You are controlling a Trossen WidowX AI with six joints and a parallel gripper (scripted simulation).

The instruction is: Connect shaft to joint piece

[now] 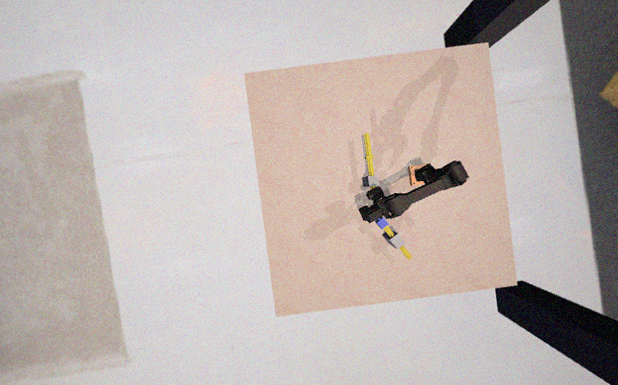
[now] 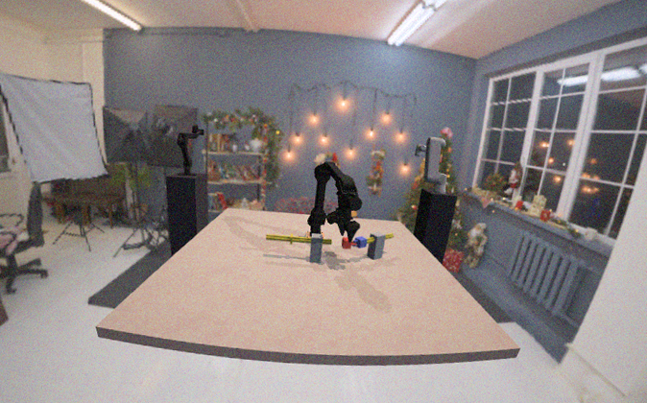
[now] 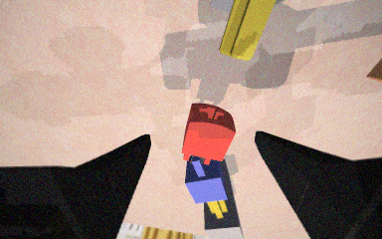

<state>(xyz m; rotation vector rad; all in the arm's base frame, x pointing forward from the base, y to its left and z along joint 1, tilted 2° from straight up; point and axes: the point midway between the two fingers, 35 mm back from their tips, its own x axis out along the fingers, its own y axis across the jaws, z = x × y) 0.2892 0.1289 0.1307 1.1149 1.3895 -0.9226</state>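
The red joint piece [image 2: 346,242] [image 3: 209,141] is hinged to the blue part [image 1: 382,222] [image 2: 360,241] [image 3: 206,190] on the first shaft [image 1: 406,252] [image 2: 388,236]. That shaft is held in a grey block [image 2: 375,247]. In the wrist view the red piece's opening faces up the picture, toward the near end of the yellow second shaft [image 1: 366,141] [image 2: 277,237] [image 3: 248,30], with a gap between them. The second shaft passes through the other grey block [image 2: 315,252]. My gripper [image 3: 202,137] is open and empty, above the red piece, its fingers wide on either side in view.
The black arm [image 1: 422,190] [image 2: 344,181] reaches over the joint from behind in the exterior view. Both blocks stand on the pinkish table top [image 1: 286,266] [image 2: 271,309]. A small collar [image 2: 291,238] sits on the second shaft.
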